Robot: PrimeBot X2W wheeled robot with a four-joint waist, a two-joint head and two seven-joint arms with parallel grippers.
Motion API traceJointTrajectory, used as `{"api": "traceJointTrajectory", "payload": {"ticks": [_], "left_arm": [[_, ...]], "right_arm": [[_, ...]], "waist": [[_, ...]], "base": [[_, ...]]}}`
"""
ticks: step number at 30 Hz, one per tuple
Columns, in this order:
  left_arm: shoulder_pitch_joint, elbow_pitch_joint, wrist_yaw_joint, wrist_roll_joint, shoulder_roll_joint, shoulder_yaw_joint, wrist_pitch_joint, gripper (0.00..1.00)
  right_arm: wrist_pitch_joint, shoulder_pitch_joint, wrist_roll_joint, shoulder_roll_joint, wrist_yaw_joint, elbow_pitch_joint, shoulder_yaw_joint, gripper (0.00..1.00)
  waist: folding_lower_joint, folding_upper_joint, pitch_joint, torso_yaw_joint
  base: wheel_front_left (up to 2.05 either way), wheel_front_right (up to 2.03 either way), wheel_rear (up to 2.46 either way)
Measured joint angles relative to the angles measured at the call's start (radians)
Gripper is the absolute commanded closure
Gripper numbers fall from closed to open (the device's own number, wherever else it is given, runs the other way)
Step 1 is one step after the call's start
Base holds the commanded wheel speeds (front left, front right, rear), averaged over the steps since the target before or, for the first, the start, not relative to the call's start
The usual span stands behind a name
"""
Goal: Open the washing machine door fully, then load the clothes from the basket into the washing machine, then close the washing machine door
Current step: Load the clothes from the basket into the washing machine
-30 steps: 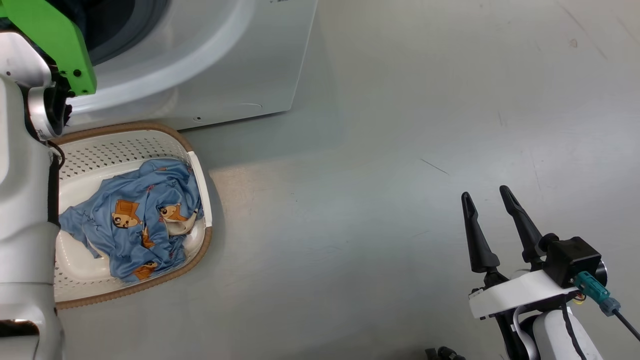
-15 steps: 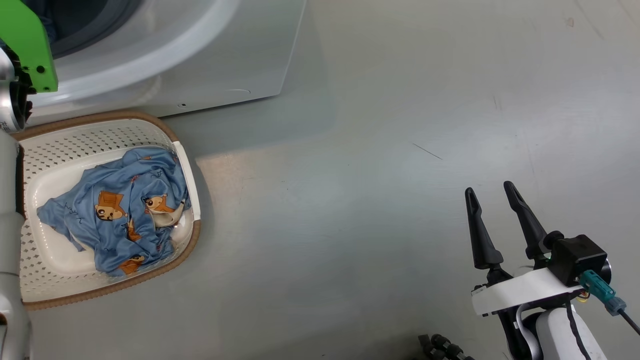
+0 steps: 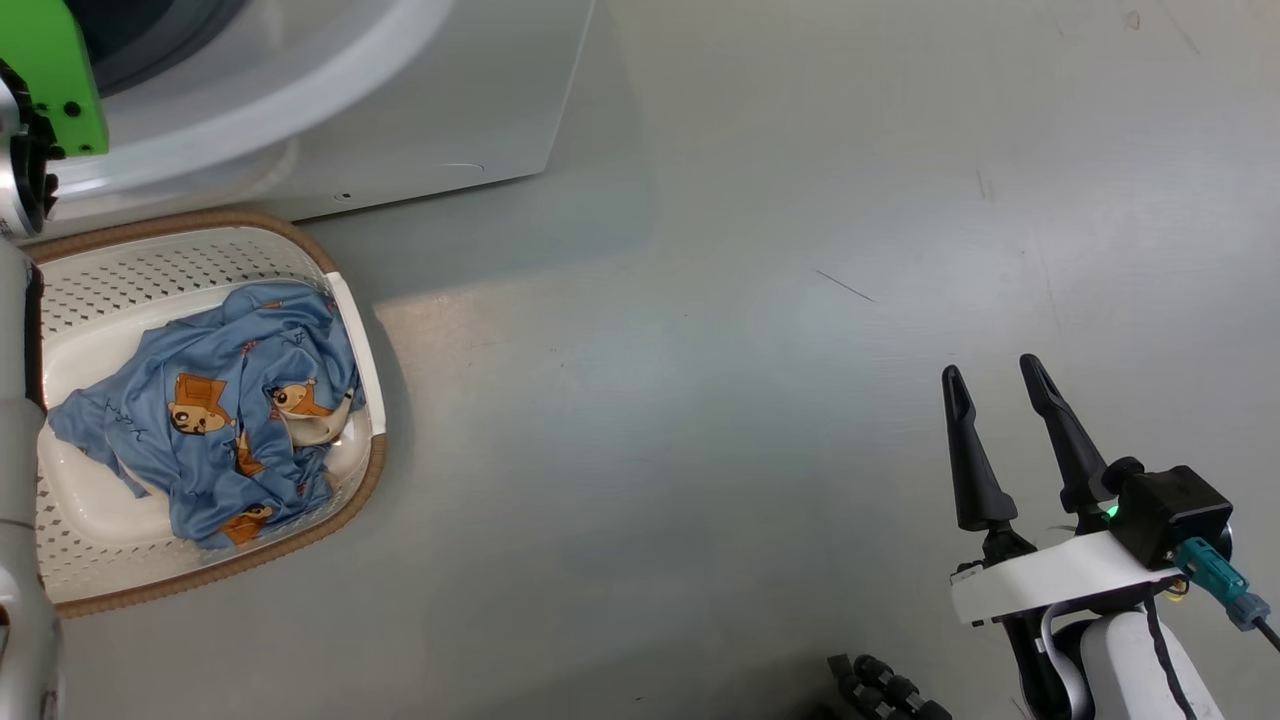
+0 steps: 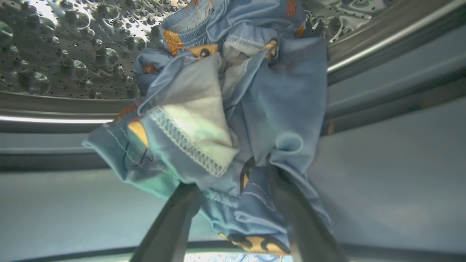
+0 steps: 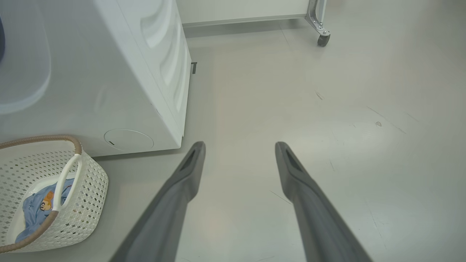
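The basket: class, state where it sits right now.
In the head view the basket sits on the floor at the lower left, just in front of the washing machine, with blue clothes lying inside it.

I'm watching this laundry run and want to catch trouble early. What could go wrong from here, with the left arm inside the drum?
1. The garment is between the left gripper's closing fingers; pulling back may drag it out of the drum.
2. Its lower part hangs across the drum rim, so it might get pinched at closing.
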Motion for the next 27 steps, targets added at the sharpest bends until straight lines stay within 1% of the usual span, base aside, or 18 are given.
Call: {"api": "traceJointTrajectory", "payload": {"ticks": [2,3,6,11,17,22,23,27], "left_arm": [[-0.006,0.007,-0.003,0.0,0.0,0.0,-0.012,0.87],[-0.008,0.009,-0.007,-0.002,-0.001,-0.001,-0.02,1.0],[-0.014,0.019,-0.016,-0.003,-0.002,-0.006,-0.03,1.0],[-0.028,0.027,-0.017,-0.008,-0.004,-0.004,-0.076,1.0],[-0.088,0.012,-0.007,-0.007,0.004,0.019,-0.184,1.0],[-0.091,0.013,0.003,-0.007,0.021,0.043,-0.273,1.0],[-0.091,0.013,0.003,-0.007,0.021,0.043,-0.273,1.0],[-0.103,0.015,0.01,-0.009,0.04,0.071,-0.334,1.0]], "right_arm": [[0.0,0.0,0.0,0.0,0.0,-0.001,-0.003,0.0],[0.0,0.0,0.0,0.0,0.0,-0.001,-0.005,0.0],[0.0,0.0,0.004,0.0,0.0,-0.002,-0.007,0.0],[0.0,-0.001,0.012,0.001,0.0,-0.003,-0.01,0.0],[0.0,-0.001,0.012,0.001,0.0,-0.003,-0.01,0.0],[0.0,-0.001,0.019,0.001,0.0,-0.003,-0.007,0.0],[0.0,-0.001,0.019,0.001,0.0,-0.003,-0.007,0.0],[0.0,-0.001,0.031,0.001,0.0,-0.002,0.012,0.0]], "waist": [[0.0,0.0,0.004,0.0],[0.0,0.0,0.005,0.0],[0.0,0.0001,0.009,0.002],[0.0,0.0,0.01,0.014],[0.0,0.0,0.008,0.024],[0.0,0.0,0.009,0.022],[0.0,0.0,0.009,0.022],[0.0001,0.0,0.015,0.009]], "base": [[0.0,0.0,0.0],[0.0,0.0,0.0],[0.0,0.0,0.0],[0.0,0.0,0.0],[0.0,0.0,0.0],[0.0,0.0,0.0],[0.0,0.0,0.0],[0.0,0.0,0.0]]}}
